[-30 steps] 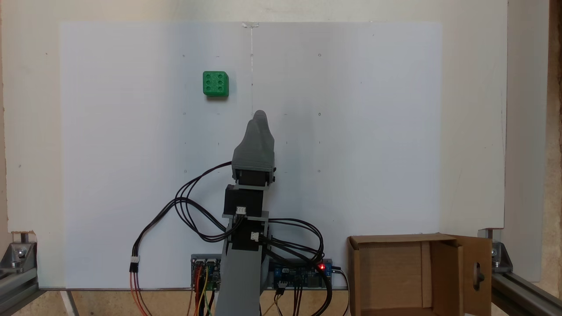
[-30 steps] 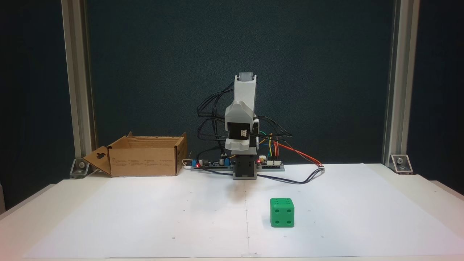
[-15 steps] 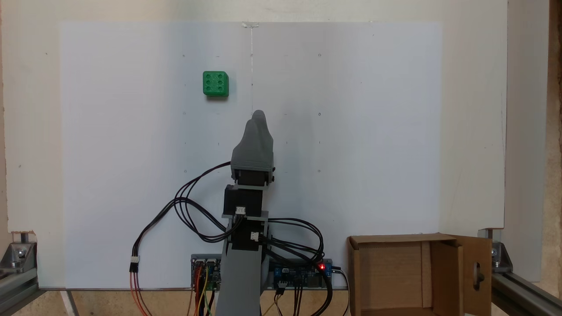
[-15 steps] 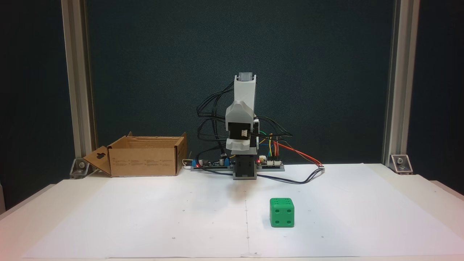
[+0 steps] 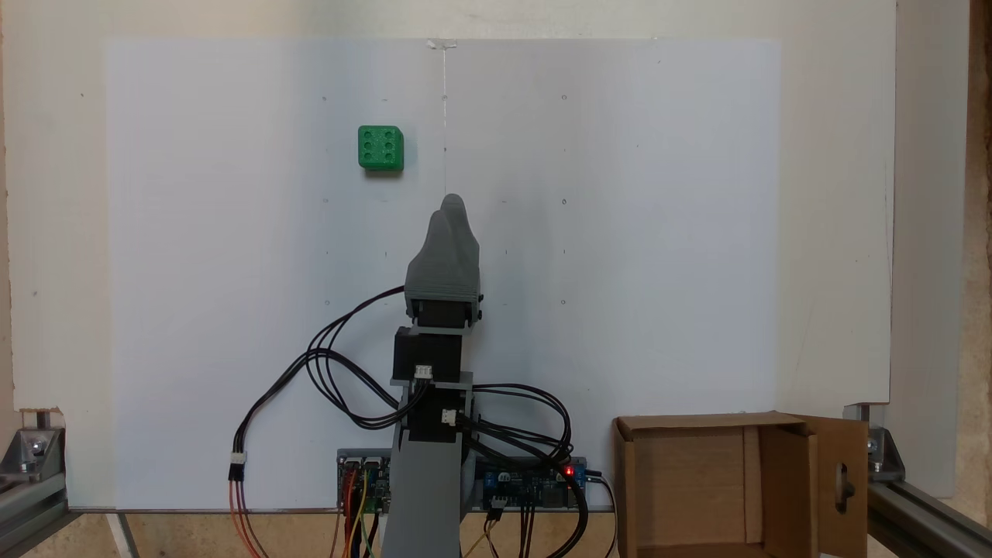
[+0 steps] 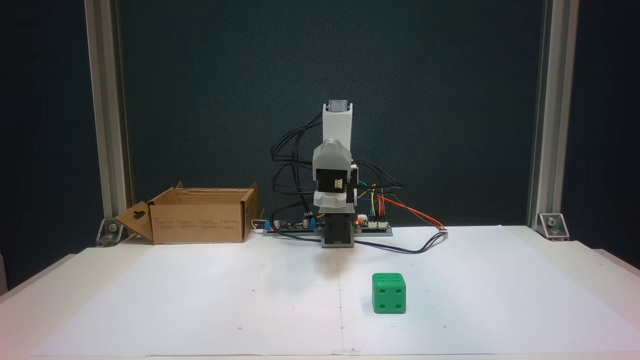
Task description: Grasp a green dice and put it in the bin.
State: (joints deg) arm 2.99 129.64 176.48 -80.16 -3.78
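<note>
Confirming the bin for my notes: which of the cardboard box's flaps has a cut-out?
The side flap swung outward from the cardboard box; its keyhole-shaped hole sets it apart from the plain flaps.

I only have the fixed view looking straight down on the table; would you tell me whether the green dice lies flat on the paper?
Observer: Yes. In a fixed view from table level, the green dice sits flat on the white paper, and its near side face shows four pips.
Operator: Thank you. How high is the hand?
Observer: The hand hangs well above the table, with open air beneath it. It is not touching the dice.
</note>
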